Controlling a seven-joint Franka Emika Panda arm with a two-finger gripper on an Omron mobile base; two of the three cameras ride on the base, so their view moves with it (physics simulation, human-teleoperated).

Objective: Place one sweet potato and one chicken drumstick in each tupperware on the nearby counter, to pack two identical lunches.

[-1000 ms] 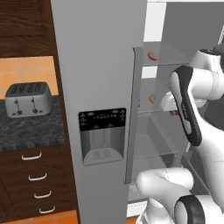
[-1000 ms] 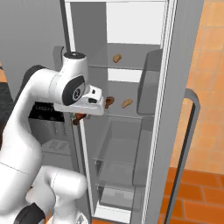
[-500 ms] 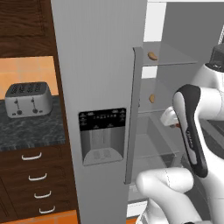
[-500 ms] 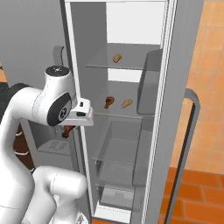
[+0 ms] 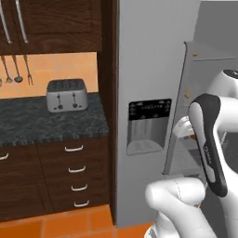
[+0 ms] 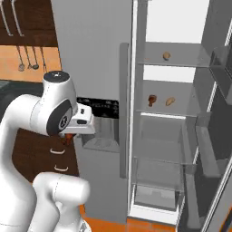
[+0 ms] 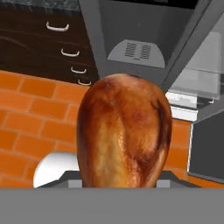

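A dark red-brown chicken drumstick (image 7: 124, 135) looms close in the hand view, and my gripper (image 6: 68, 137) is shut on it, in front of the fridge's closed left door. The fingertips are hidden behind the meat. In the right base view the drumstick (image 6: 68, 138) pokes out below the hand. Inside the open fridge, a sweet potato (image 6: 166, 55) lies on the upper glass shelf. Another drumstick (image 6: 152, 99) and a second sweet potato (image 6: 170, 101) lie side by side one shelf lower. The counter (image 5: 46, 122) runs to the left of the fridge. The tupperware is out of view.
A silver toaster (image 5: 67, 95) stands on the counter against the orange wall. Below it are dark drawers with curved handles (image 5: 74, 148). The fridge's dispenser panel (image 5: 148, 125) is right beside my arm. The open fridge door (image 6: 217, 149) stands at the right. The floor is orange tile.
My hand has drawn back from the fridge shelves and swung left with the drumstick. Both base views have shifted, bringing more of the counter and the closed fridge door into sight.
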